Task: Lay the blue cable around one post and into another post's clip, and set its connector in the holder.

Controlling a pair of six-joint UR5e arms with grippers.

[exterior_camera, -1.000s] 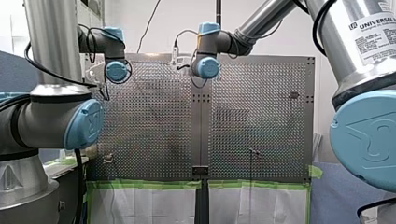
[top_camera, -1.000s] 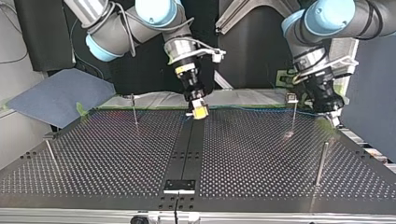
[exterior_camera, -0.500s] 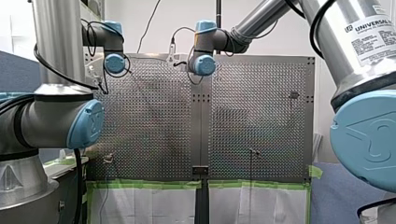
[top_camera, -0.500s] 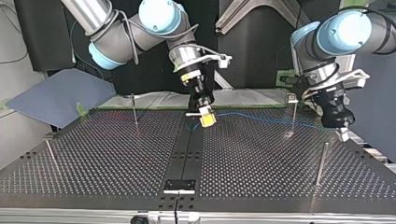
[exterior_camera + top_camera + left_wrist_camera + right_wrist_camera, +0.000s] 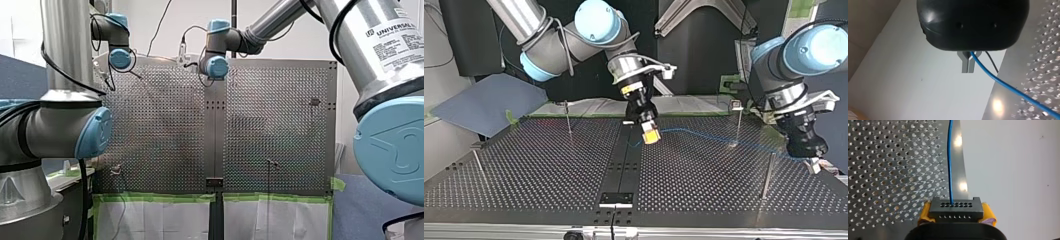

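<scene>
In the top view my right gripper [image 5: 651, 136], with yellow pads, hangs over the board's dark centre strip, shut on the black connector [image 5: 956, 209]. The blue cable [image 5: 704, 138] leaves the connector and runs across to my left gripper [image 5: 813, 164] at that view's right edge. In the left wrist view the metal fingers [image 5: 965, 63] are shut on the cable [image 5: 1008, 86], which trails away over the board. The cable passes in front of the clip-topped post [image 5: 738, 122] and behind a plain post [image 5: 767, 175]. The connector holder [image 5: 616, 198] sits at the near end of the centre strip.
Two more thin posts [image 5: 568, 117] [image 5: 477, 165] stand on the perforated board [image 5: 549, 170] at the top view's left. A blue cloth [image 5: 484, 102] lies beyond the board's far left corner. In the front view the wrists [image 5: 120, 57] [image 5: 217, 66] hide both grippers.
Both grippers have moved nearer in the top view, away from the board's far edge. The cable now hangs stretched between them above the board. My left gripper has also shifted to that view's right.
</scene>
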